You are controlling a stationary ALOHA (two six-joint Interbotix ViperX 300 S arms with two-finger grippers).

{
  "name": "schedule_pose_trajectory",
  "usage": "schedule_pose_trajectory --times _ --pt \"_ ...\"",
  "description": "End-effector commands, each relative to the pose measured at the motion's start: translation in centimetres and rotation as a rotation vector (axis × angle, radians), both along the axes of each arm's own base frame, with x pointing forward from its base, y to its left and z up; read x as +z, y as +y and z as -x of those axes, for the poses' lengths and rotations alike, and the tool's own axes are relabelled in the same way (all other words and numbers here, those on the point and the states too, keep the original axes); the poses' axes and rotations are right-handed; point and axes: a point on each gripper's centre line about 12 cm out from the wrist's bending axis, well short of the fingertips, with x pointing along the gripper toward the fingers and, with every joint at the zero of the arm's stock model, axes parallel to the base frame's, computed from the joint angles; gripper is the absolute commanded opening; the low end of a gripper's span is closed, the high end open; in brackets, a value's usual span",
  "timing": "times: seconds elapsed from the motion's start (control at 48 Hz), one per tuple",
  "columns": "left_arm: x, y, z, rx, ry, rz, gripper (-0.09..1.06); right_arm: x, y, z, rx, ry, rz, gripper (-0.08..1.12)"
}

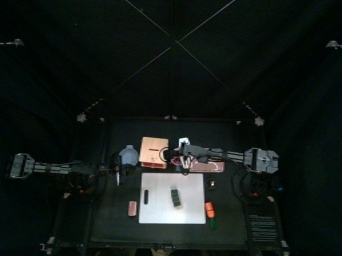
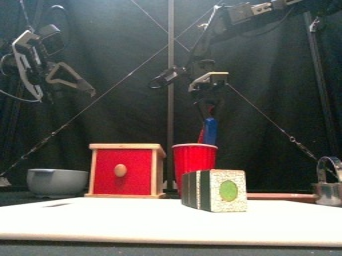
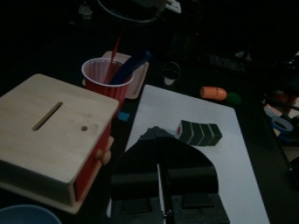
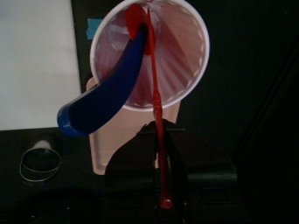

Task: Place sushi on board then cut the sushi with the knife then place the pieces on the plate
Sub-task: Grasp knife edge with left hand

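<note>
Top down: the sushi roll [image 1: 177, 198] is lying on the white cutting board [image 1: 160, 186]. The right gripper [image 1: 183, 153] is reached out just behind the board. The left arm [image 1: 30, 165] sits way off to the board's left.

Front cam: the right gripper hangs over the red cup [image 2: 195, 160]. The cup stands behind the board with the blue knife [image 2: 210, 130] poking out of it.

Left wrist cam: the left gripper [image 3: 156, 140] looks toward the board. Its jaws seem pressed together with nothing in them.

Right wrist cam: the right one's fingers are pinched on the red knife [image 4: 163, 166]. The knife's far end is down in the cup, and the board shows off to one side.
</note>
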Motion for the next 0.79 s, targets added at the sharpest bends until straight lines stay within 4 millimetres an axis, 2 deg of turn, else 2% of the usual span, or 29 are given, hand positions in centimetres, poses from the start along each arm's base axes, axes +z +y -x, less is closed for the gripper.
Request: schedule_pose_trajectory --times 0.021,0.208,0.458,0.792 --pt "0.4 0.1 -0.3 0.004 -0.012 -0.002 -0.03 2.7 -0.6 0.2 -0.023 -0.075 0.006 0.38" --pt "0.4 0.1 -0.2 0.004 -0.012 0.0 -0.03 5.2 -1.1 0.3 -0.059 -0.132 -0.011 0.38" --pt "0.4 0.1 -0.2 0.004 -0.012 0.0 -0.03 10.0 -1.5 1.5 -0.106 -0.265 -0.027 0.38" --pt "0.9 0.1 -0.4 0.004 -0.03 -0.007 -0.03 16.4 -0.1 5.1 -0.163 -0.488 -0.017 0.38"
